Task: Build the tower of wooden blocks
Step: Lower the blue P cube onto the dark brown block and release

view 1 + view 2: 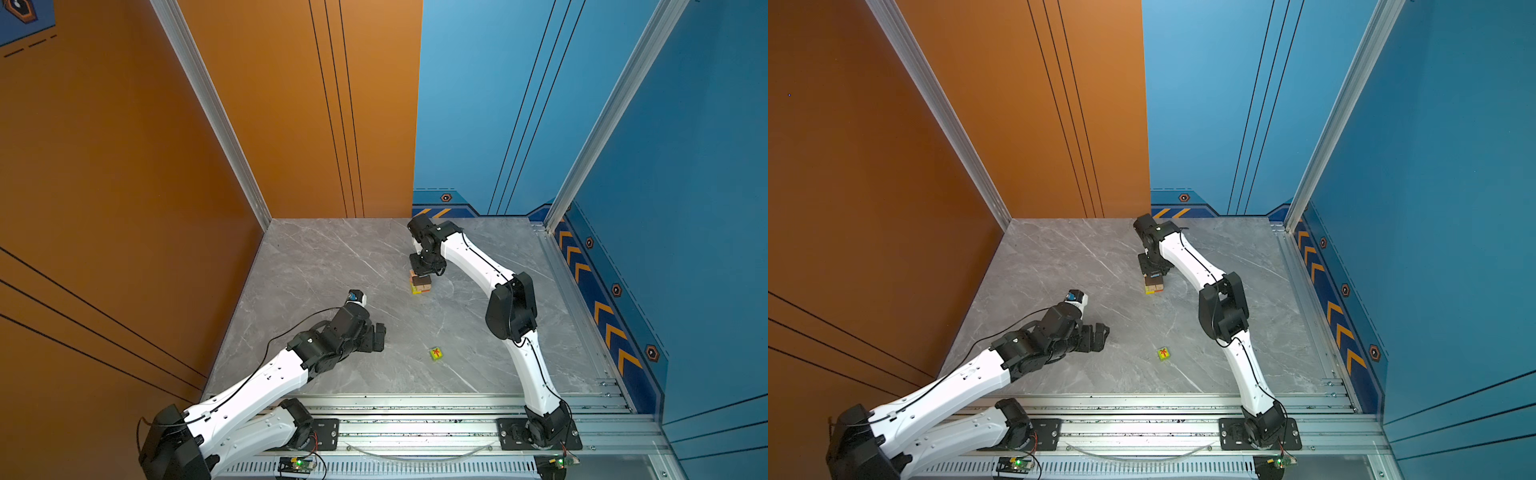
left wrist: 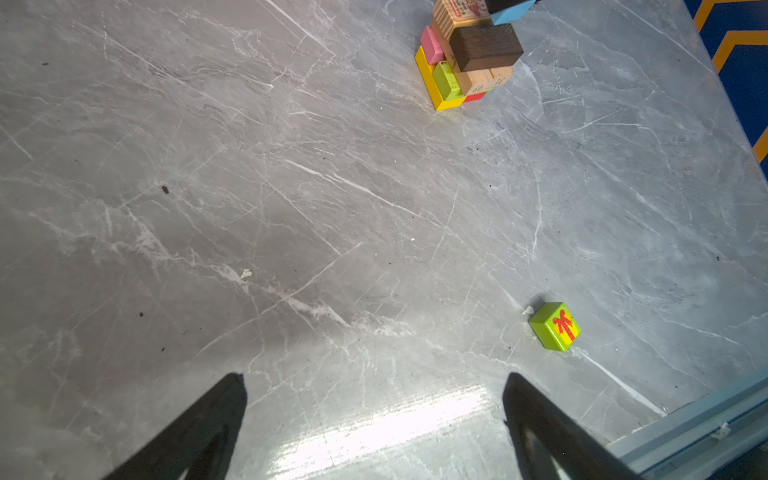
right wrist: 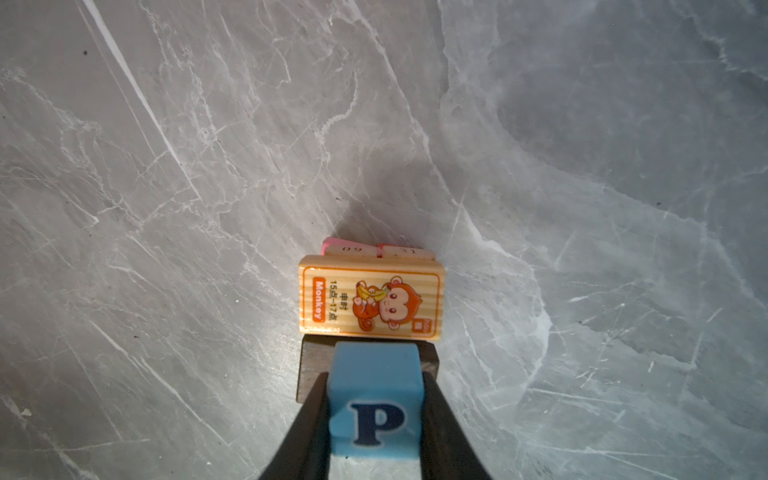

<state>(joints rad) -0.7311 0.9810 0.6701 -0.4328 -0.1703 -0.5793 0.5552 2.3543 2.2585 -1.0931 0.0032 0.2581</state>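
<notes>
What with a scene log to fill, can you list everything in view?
wood block tower: 1, yellow, red, pink, lime, tan, dark brown, far middle of table
blue P cube: 1, light blue, gripped over the tower
green cube: 1, lime with red picture, alone nearer the front
table: 1, grey marble, underneath
walls: 3, orange left, blue right, split at back
left tool: 1, black, open, empty, left side
right tool: 1, black, shut on blue P cube

Low tower [image 2: 465, 58], blue cube [image 3: 374, 399] above, green cube [image 2: 555, 327]
</notes>
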